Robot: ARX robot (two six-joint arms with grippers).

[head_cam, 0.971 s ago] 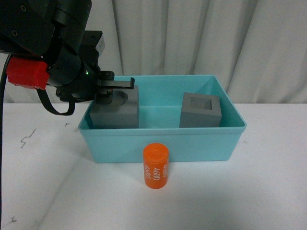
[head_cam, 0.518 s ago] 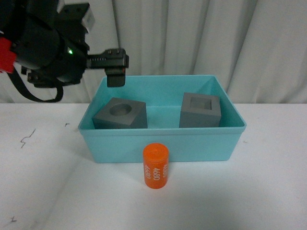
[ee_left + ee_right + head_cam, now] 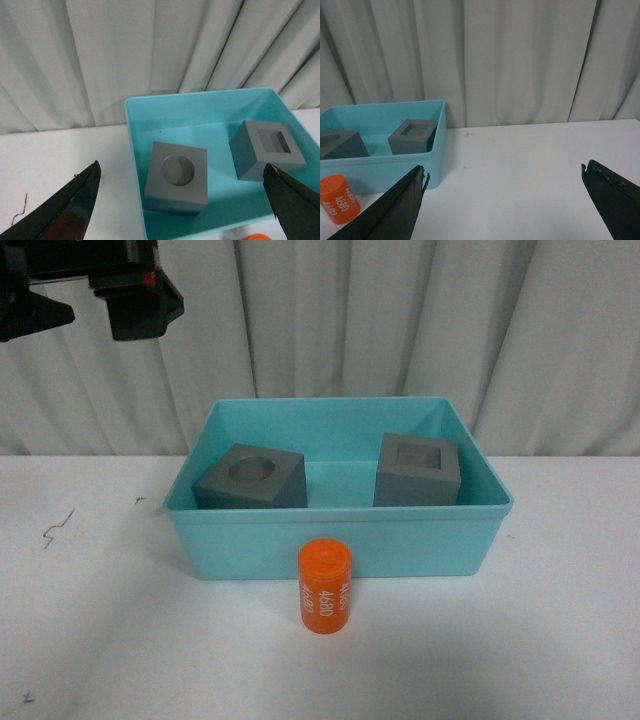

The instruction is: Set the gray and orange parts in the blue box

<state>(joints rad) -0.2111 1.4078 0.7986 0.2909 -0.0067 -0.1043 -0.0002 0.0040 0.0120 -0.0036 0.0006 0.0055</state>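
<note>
Inside the blue box [image 3: 340, 535], the gray round-recess cube [image 3: 250, 478] is lying askew toward the robot's left end, and the gray square-recess cube [image 3: 418, 470] is sitting apart from it toward the right end. Outside, the orange cylinder [image 3: 325, 588] is standing upright on the white tabletop [image 3: 100, 620], just beside the box's near wall. Up at the robot's left, well above the tabletop, the left fingers [image 3: 70, 210] are hanging spread wide, gripping nothing. Off to the box's right, the right fingers [image 3: 390, 215] are likewise gaping wide and empty, a pale curtain [image 3: 400, 320] hanging behind everything.
</note>
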